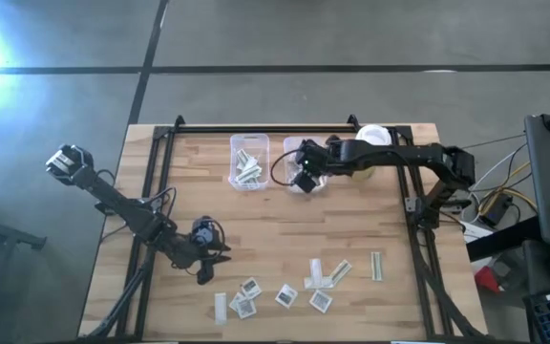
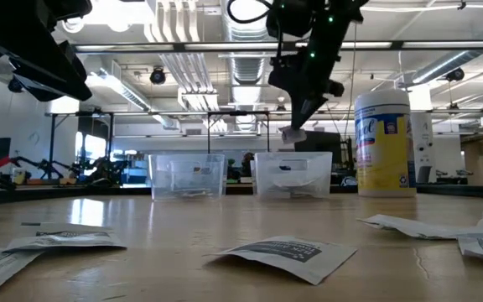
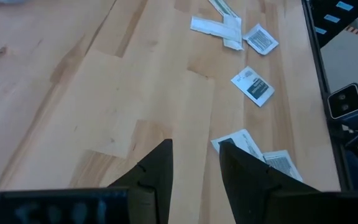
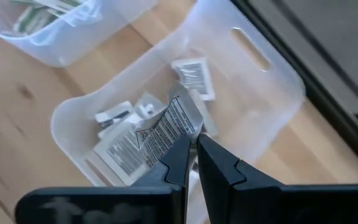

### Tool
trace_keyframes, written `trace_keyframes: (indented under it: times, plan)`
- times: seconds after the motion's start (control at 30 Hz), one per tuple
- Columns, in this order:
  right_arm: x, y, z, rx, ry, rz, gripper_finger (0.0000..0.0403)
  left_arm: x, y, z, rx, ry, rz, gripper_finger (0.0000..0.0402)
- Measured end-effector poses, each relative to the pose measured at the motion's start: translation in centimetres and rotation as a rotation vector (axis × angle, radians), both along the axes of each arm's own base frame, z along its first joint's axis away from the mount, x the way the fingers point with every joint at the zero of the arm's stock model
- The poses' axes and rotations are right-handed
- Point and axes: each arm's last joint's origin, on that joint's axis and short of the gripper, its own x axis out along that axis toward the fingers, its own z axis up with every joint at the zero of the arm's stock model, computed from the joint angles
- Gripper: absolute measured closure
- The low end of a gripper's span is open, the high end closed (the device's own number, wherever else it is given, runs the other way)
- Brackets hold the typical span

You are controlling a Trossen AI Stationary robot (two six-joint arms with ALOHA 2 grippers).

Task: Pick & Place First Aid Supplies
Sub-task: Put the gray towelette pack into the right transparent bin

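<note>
Two clear bins stand at the table's far middle. The left bin [image 1: 249, 161] holds long pale strips. The right bin [image 1: 306, 153] [image 4: 253, 81] holds several square printed packets. My right gripper [image 1: 304, 178] [image 4: 191, 146] hovers over the right bin, shut on one square white packet with dark print [image 4: 166, 127] [image 2: 293, 134]. My left gripper [image 1: 208, 272] [image 3: 196, 155] stands open above the bare wood near the table's front left, with nothing between its fingers. More packets [image 1: 285, 295] and strips [image 1: 327, 275] lie flat on the near part of the table. My right gripper pinches the square packet by one edge [image 4: 178, 138] between its two fingertips. The fingers slant down from above. The packet is crumpled, sticks out beyond the fingertips, and hangs clear above the right bin's inside.
A white-lidded yellowish jar [image 1: 372, 136] [image 2: 384, 143] stands just right of the bins at the far edge. Black frame rails [image 1: 160, 191] run along the table's left, right and far sides. A lone strip [image 1: 376, 266] lies toward the right. A square packet [image 3: 241, 143] lies beside my left fingers.
</note>
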Motion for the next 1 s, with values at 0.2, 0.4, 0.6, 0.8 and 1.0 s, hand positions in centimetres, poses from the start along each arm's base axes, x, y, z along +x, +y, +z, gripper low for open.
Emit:
trace_keyframes:
  times: [0.2, 0.4, 0.6, 0.8, 1.0]
  plan:
    - [-0.4, -2.0, -1.4, 0.073, -0.047, 0.016, 0.0377, 0.1, 0.1, 0.1, 0.025, -0.026, 0.036, 0.0278]
    - [-1.2, -3.1, -2.6, 0.154, -0.051, 0.005, 0.0377, 0.2, 0.0, 0.2, -0.009, -0.042, 0.056, 0.0278]
    - [-1.4, -3.3, -2.9, 0.161, -0.047, -0.013, 0.0374, 0.2, 0.0, 0.2, -0.009, -0.042, 0.056, 0.0278]
    - [-1.4, -3.3, -2.9, 0.209, -0.07, -0.029, 0.0373, 0.2, 0.0, 0.2, -0.008, -0.042, 0.055, 0.0278]
    - [-1.5, -3.2, -3.0, 0.232, -0.074, -0.05, 0.0345, 0.2, 0.0, 0.2, -0.016, -0.035, 0.04, 0.0278]
